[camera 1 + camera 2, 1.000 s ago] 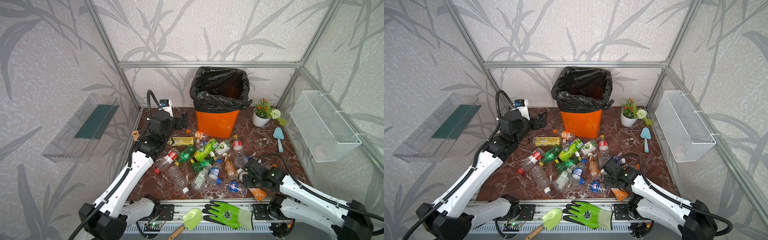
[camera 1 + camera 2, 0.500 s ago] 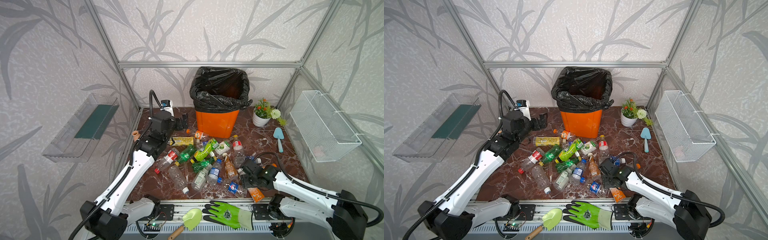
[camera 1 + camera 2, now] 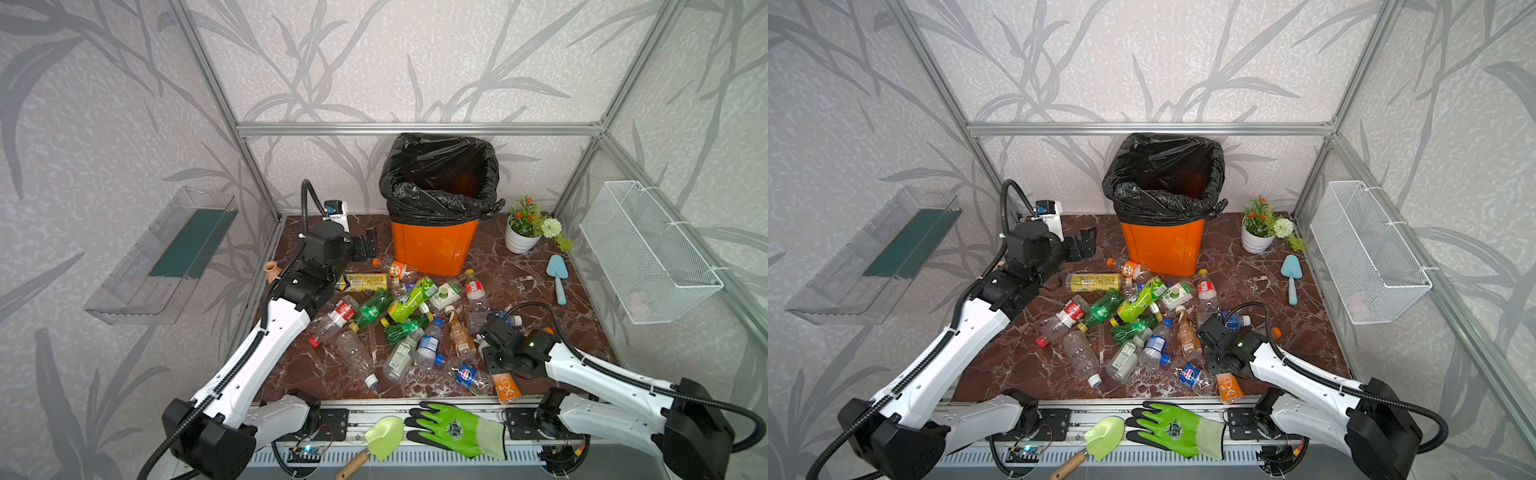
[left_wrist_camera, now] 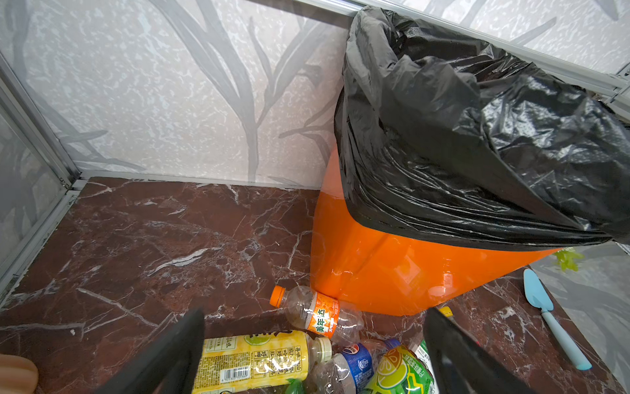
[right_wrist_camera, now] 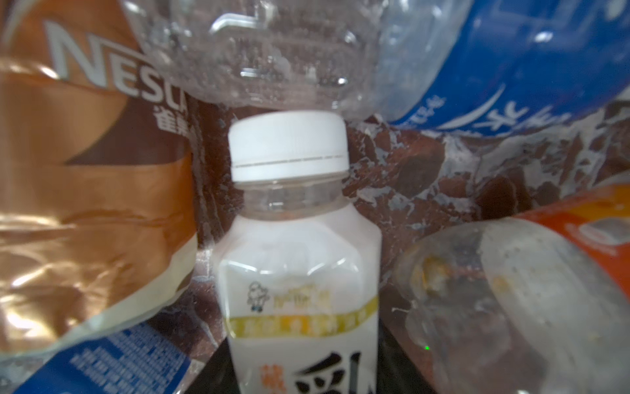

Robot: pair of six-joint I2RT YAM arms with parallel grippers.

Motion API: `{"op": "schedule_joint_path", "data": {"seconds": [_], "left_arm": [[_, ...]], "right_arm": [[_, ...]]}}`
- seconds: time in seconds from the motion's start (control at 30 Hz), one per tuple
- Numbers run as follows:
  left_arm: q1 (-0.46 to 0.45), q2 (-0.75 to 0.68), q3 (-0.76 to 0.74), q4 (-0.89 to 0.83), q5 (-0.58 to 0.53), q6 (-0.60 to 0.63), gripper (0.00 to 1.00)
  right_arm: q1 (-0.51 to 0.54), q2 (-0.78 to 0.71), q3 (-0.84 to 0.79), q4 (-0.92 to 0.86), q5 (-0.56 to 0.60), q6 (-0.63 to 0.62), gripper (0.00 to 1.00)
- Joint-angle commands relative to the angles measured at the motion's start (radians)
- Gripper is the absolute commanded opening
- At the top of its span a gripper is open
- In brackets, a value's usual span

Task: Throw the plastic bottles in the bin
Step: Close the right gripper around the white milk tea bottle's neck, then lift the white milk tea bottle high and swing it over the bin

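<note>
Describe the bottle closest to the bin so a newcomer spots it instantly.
Find the tall orange bin with the black bag at the back of the marble table. Right at its foot, on the left in both top views, a clear bottle lies on its side. Its orange cap and orange label band set it apart from the yellow-labelled bottle just in front.

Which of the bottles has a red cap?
The clear, red-labelled bottle at the heap's left edge, lying on its side; the other red-labelled bottle, near the bin, has a yellow cap.
</note>
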Motion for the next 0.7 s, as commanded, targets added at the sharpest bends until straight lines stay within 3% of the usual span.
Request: {"op": "schedule_joint_path", "data": {"seconds": [0.0,0.37,0.47,0.67], "left_arm": [[0.007,0.002,0.008,-0.015,0.004,0.013,0.99],[0.011,-0.005,0.006,-0.026,0.001,0.009,0.99],[0.012,-0.008,0.006,-0.028,-0.009,0.012,0.99],[0.019,-0.008,0.003,-0.029,-0.042,0.003,0.99]], "right_arm": [[0.005,-0.063,0.025,-0.004,0.037,-0.035,0.48],[0.005,-0.359,0.028,0.029,0.069,-0.125,0.44],[0.003,-0.439,0.063,0.042,0.128,-0.149,0.43],[0.003,-0.514,0.175,0.333,0.291,-0.333,0.43]]}}
